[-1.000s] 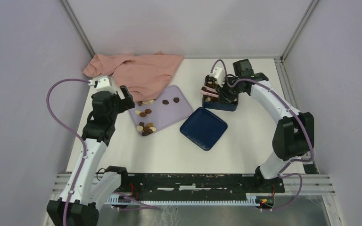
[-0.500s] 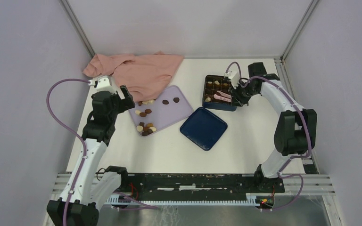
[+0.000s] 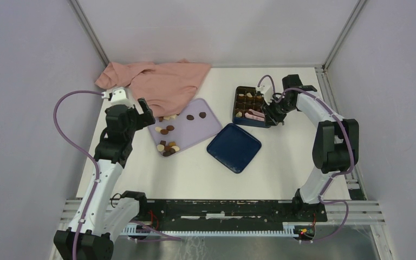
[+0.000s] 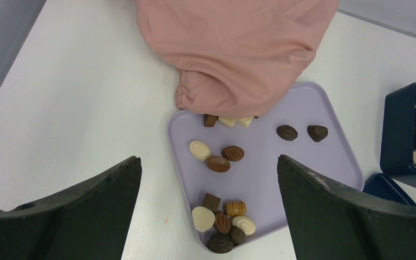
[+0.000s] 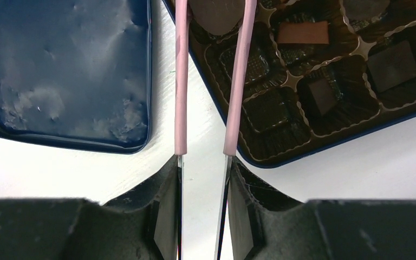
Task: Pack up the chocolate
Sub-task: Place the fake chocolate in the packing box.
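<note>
Several pieces of chocolate [image 4: 225, 222] lie on the lilac tray [image 4: 281, 168], most in its near corner, some by the cloth. My left gripper [image 4: 207, 158] hangs wide open above them, holding nothing. My right gripper [image 5: 203, 162] is shut on pink tongs [image 5: 181, 81]. The tong arms reach over the near corner of the dark blue box [image 5: 325, 81], and a brown chocolate piece [image 5: 216, 13] sits between them at the view's top edge. More pieces fill cells of the box [image 3: 249, 105]. From above, the tongs [image 3: 255, 114] lie along the box's near side.
The box's dark blue lid [image 3: 234, 147] lies flat just in front of the box, between it and the tray [image 3: 195, 132]. A pink cloth [image 3: 160, 81] is heaped at the back left and overlaps the tray's far edge. Walls close off the sides and back.
My right arm has swung the tongs from over the box's left side to its near right side and lowered them. The left arm has not moved.
</note>
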`<state>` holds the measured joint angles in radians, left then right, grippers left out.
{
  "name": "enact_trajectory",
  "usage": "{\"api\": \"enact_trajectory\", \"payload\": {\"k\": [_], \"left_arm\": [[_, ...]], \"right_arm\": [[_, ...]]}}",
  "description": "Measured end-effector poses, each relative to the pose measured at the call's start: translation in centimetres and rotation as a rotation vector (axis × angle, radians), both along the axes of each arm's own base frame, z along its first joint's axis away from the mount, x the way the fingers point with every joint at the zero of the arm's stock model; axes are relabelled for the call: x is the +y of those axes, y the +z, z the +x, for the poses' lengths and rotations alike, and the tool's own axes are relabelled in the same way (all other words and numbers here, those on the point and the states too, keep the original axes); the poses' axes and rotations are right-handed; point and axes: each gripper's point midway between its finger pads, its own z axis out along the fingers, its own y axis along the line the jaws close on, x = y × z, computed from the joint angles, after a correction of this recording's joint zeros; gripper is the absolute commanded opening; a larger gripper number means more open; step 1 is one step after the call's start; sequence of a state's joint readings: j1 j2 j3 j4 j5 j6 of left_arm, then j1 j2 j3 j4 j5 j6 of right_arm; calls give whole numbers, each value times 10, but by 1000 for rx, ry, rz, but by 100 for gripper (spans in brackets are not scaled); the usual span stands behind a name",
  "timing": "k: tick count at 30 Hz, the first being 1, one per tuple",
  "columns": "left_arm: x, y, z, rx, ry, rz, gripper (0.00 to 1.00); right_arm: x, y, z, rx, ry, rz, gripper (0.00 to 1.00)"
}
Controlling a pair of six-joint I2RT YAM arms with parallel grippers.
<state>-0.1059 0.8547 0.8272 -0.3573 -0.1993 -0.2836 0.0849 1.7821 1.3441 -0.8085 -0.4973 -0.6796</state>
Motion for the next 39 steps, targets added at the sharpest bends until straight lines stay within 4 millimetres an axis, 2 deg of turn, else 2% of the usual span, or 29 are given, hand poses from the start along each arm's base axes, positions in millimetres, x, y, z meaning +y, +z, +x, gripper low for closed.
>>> {"api": "enact_trajectory", "payload": {"k": [5,16,27,33,36,39], "left_arm": [[0,0,0,0,0,0,100],[0,0,0,0,0,0,100],[0,0,0,0,0,0,100],[0,0,0,0,0,0,100],[0,0,0,0,0,0,100],[0,0,0,0,0,0,100]], "right_arm": [[0,0,0,1,0,0,42],[0,1,0,-2,2,0,40],[9,29,9,-74,45,48,39],[31,52,11,-150,132,82,39],[56,59,3,-176,222,99,39],[90,61,-10,-190,331,103,39]]}}
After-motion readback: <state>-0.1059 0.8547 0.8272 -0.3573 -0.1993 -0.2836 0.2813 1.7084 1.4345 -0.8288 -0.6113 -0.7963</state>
